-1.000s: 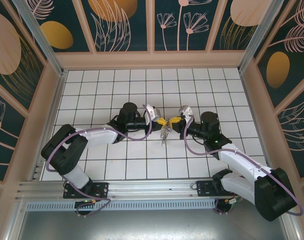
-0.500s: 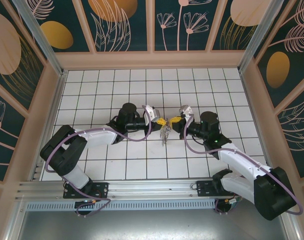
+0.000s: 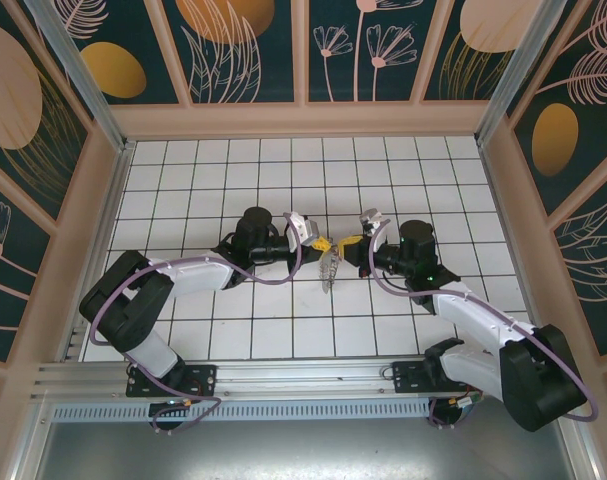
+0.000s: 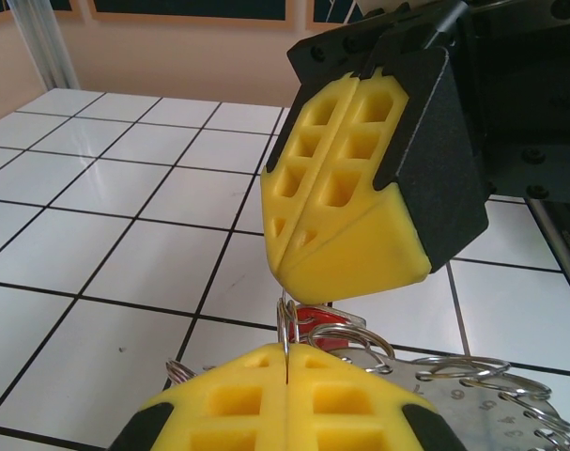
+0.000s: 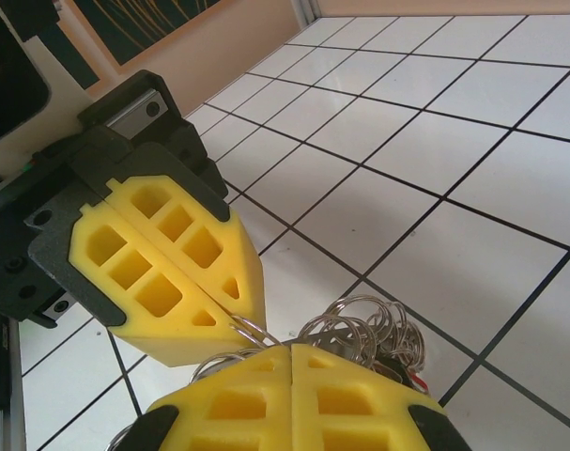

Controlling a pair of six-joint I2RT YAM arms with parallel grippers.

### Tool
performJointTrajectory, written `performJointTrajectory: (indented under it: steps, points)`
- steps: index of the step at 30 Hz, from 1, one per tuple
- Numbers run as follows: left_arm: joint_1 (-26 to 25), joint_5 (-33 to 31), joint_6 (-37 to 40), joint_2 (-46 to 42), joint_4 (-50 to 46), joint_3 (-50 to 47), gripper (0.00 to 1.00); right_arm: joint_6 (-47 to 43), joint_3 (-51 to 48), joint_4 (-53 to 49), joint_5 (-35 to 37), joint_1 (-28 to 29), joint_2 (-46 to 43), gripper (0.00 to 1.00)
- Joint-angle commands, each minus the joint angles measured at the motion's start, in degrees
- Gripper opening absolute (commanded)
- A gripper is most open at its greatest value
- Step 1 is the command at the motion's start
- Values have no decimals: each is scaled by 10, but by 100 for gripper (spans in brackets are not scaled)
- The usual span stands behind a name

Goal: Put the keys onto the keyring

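Both arms are folded in toward the middle of the tiled floor [image 3: 203,190], meeting nose to nose. In the top view the left arm goes up from its base at 7 o'clock and kinks its elbow out toward 9. Its forearm then runs flat across toward 3, so the left gripper [image 3: 318,243] points right. The right arm mirrors that: base at 5 o'clock, elbow low and wide on the right, forearm angled up and in toward 10. The right gripper [image 3: 349,242] points left, almost touching the other one.

On the left wrist cam, the left gripper's yellow pads [image 4: 219,399] are pressed together with a thin wire loop of the keyring [image 4: 454,395] nipped in the seam. The right gripper [image 4: 308,254] is at 12 o'clock from them, pads also squeezed shut on the same loop.

One of the keys [image 4: 313,315] shows its red head just under that tip.

The right wrist cam shows the bunch of silvery rings hanging at about 2 o'clock from its own pads. From above, the bunch dangles at 6 o'clock from where the tips meet.

A flat metal piece [image 4: 425,387] has tiny stamped marks, too small to read.
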Motion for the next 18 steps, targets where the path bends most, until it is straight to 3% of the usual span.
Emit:
performJointTrajectory:
  steps: [1,10,18]
  points:
    - [2,16,8,-12,48,0,0,11,15,13,13,-12,-1,0]
    - [2,11,-3,-10,53,-9,0,8,16,46,-14,-8,-11,0]
    - [2,20,7,-1,-1,11,4,-45,46,40,-71,-7,-11,0]
